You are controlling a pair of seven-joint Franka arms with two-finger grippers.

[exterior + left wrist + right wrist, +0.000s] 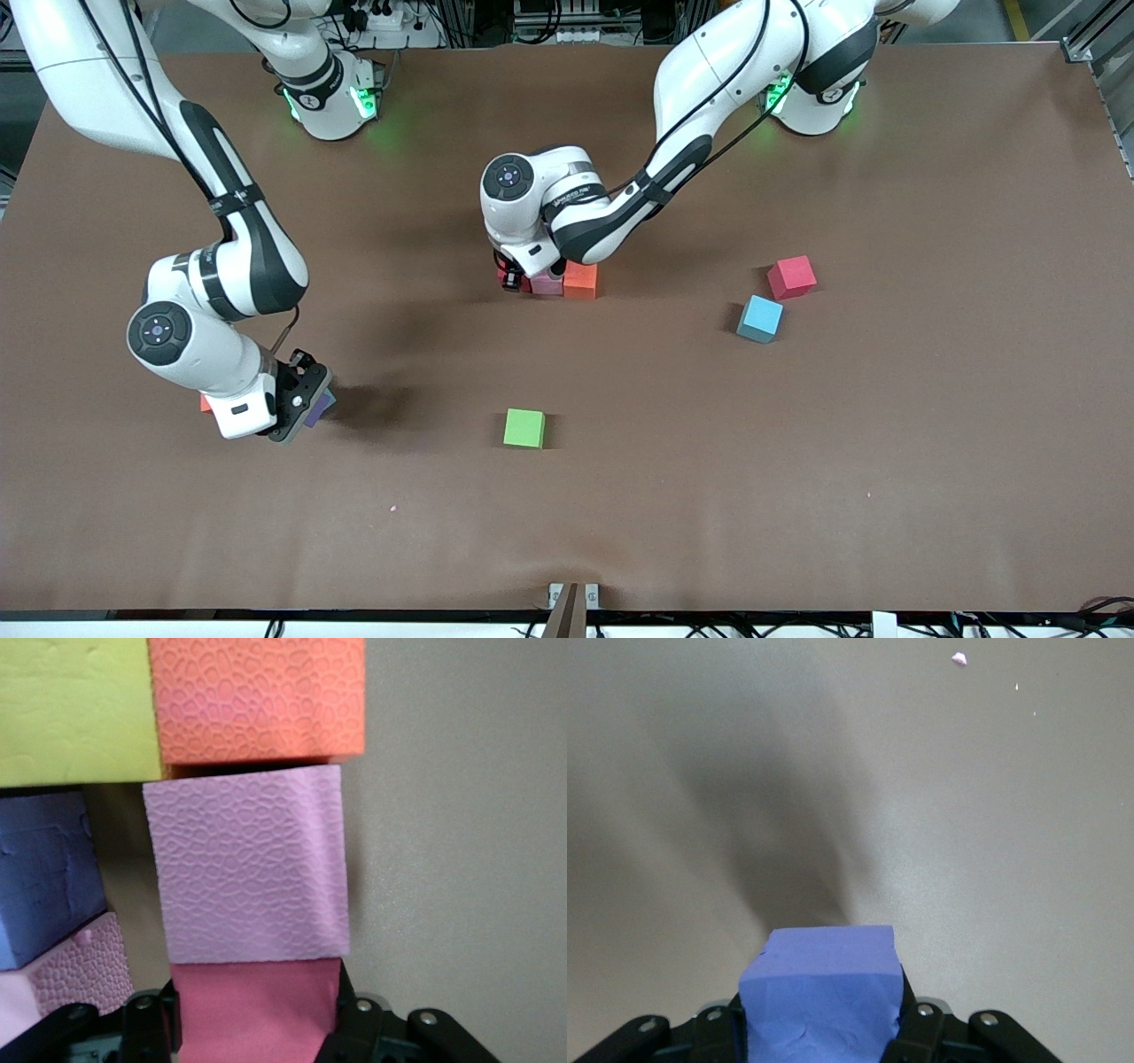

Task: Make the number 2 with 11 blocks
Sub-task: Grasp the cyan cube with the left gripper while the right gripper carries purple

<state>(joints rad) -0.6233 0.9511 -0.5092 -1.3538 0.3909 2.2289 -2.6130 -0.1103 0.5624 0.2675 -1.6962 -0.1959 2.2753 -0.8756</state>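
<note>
Two grips were live: my left gripper (257, 1028) pinched a red block (257, 1010) against the pink block (248, 864) in the half-built number 2 (567, 282) mid-worktop. My right gripper (819, 1028) clamped a purple block (821, 992) above the worktop (797, 487) at its own end. Next, I judged, came releasing red squarely.

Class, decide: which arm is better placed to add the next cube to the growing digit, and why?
The left arm. Its end effector already grips a red cube right against the pink cube of the cluster. The right end effector holds a purple cube over bare table.
</note>
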